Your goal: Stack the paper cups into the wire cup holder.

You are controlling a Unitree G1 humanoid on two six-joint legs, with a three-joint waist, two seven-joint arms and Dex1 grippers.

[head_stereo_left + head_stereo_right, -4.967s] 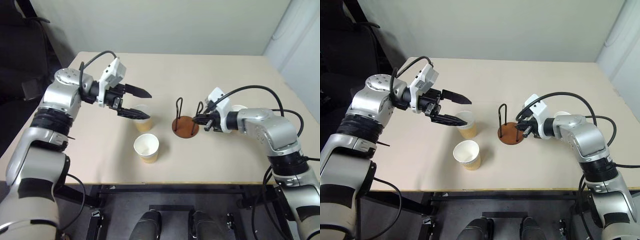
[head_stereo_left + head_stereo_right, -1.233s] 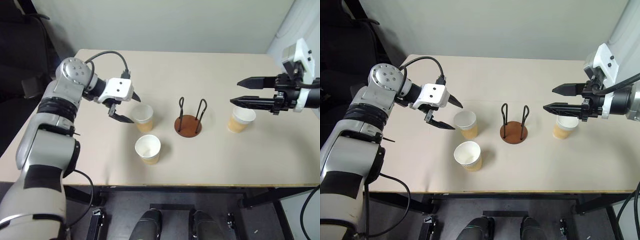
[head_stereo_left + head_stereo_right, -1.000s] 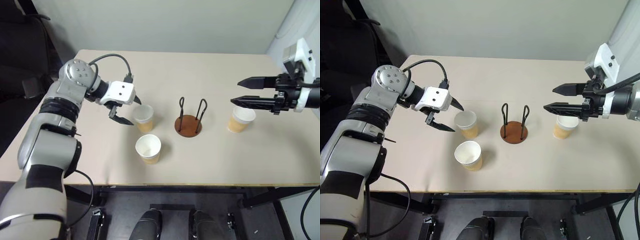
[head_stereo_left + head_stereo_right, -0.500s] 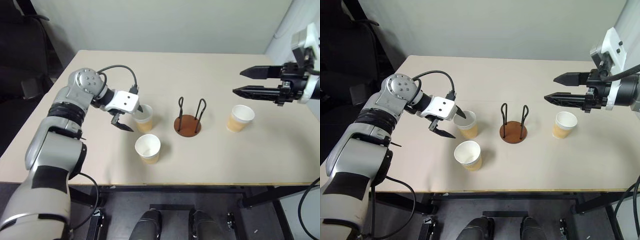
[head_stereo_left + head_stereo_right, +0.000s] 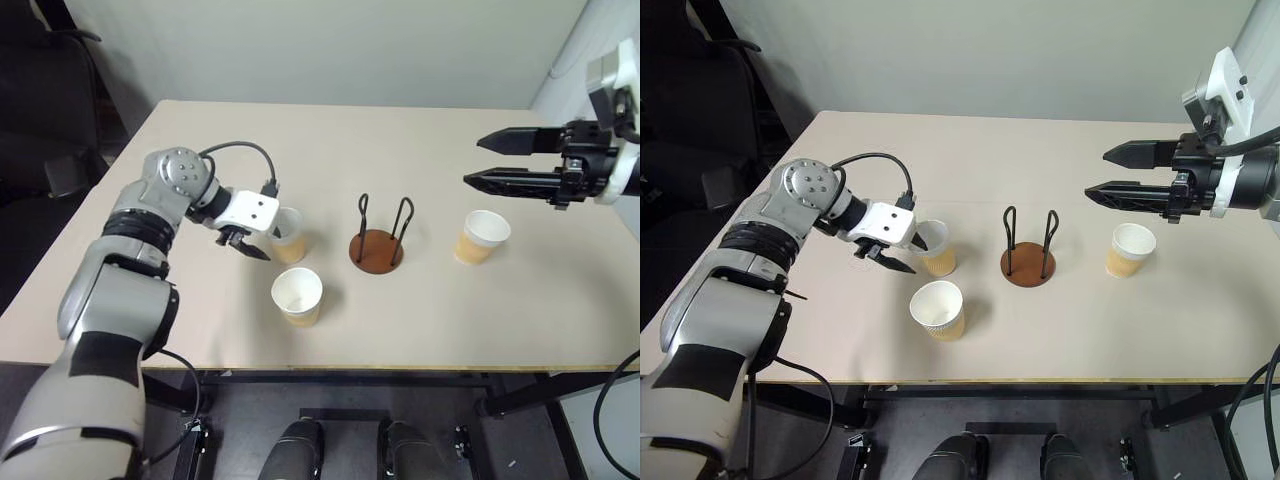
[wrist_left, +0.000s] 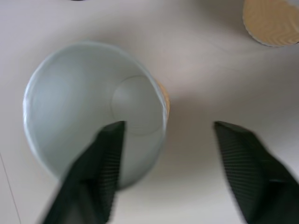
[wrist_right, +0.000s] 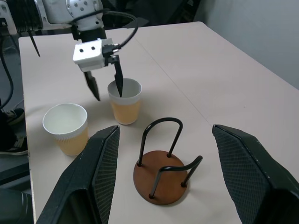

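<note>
i see my left tool [image 5: 259, 237] down at the far cup [image 5: 288, 236] on the left half of the desk [image 5: 420, 300], its two black fingers [image 7: 118, 80] astride the near wall of that cup: one finger reaches inside the white mouth, the other stands outside, clear of the tan side, and the jaws are part-way in, but they do not pinch the rim, they merely straddle it. the cup sits upright on the desk. a second cup [image 5: 296, 296] stands upright just in front of it, nearer to me, close to it but apart. the wire cup holder [image 5: 377, 244] sits in the middle of the desk, its reddish-brown disc flat and its two black loops upright, with nothing in it. the third cup [image 5: 481, 237] stands upright to the right of the holder, well apart from it. my right tool [image 5: 478, 161] hangs in the air above and behind that third cup, pointing roughly level toward the left, its fingers spread wide and released, gripping nothing.
</note>
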